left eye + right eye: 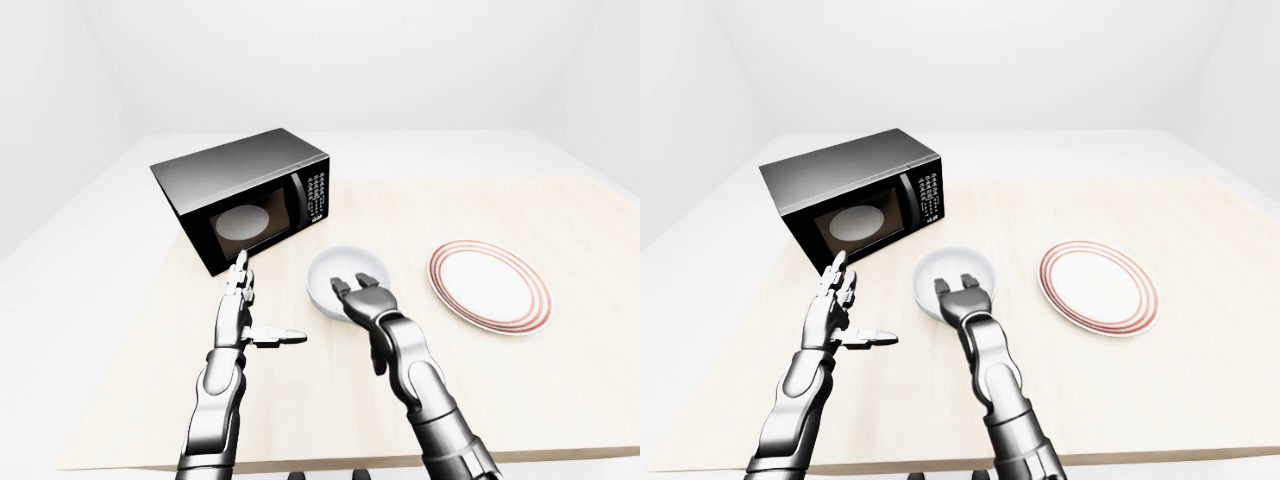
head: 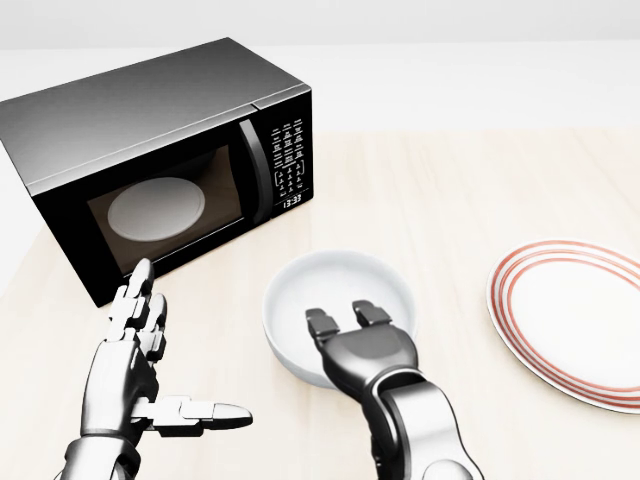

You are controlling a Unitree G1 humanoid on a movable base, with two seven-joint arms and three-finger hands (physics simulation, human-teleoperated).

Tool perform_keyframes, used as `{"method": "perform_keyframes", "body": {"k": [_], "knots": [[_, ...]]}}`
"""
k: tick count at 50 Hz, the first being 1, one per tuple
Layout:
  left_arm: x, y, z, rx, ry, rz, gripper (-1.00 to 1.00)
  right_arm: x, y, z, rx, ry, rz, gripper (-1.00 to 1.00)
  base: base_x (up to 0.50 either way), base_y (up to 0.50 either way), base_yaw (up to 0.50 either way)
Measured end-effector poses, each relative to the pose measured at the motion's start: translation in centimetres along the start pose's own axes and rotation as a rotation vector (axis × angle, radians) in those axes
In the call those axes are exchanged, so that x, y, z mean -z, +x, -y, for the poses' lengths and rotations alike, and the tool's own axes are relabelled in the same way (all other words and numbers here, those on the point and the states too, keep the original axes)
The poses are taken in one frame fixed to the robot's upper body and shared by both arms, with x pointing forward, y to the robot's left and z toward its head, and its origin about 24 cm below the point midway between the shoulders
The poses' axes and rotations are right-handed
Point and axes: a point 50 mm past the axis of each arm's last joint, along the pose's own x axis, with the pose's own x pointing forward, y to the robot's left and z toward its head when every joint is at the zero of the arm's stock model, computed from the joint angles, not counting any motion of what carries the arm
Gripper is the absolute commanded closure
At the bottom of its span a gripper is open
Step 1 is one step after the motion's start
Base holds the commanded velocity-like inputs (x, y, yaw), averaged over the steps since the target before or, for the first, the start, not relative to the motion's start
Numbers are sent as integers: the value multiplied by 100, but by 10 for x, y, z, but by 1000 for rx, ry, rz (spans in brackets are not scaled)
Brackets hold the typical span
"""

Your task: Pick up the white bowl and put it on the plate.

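My right hand (image 2: 362, 345) over near rim of bowl (image 2: 335, 290), fingers curled into it; grip unclear. Plate (image 2: 575, 320) well right of hand. My left hand (image 2: 135, 365) open, left of bowl, near microwave (image 2: 150, 150).

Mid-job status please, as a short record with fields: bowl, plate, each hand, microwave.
bowl: white bowl on the table, apart from the plate
plate: red-ringed plate, nothing on it, at head view's right
right hand: right hand over the bowl's near rim, fingers inside; grasp not confirmed
left hand: left hand open, off the bowl, at lower left
microwave: microwave door shut, at upper left
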Motion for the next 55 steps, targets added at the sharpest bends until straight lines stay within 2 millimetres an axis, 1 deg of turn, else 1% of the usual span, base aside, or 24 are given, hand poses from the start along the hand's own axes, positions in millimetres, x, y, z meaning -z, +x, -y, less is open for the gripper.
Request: {"method": "perform_keyframes", "body": {"k": [51, 52, 53, 54, 55], "knots": [[0, 0, 0, 0, 0, 0, -100, 7, 8, -14, -37, -1, -19, -100, 0, 0, 0], [0, 0, 0, 0, 0, 0, -100, 7, 8, -15, -38, -1, -19, -89, 0, 0, 0], [0, 0, 0, 0, 0, 0, -100, 7, 8, -15, -39, -1, -20, 4, 0, 0, 0], [0, 0, 0, 0, 0, 0, -100, 7, 8, -15, -39, -2, -20, 82, 0, 0, 0], [0, 0, 0, 0, 0, 0, -100, 7, 8, -16, -39, -2, -20, 100, 0, 0, 0]]}}
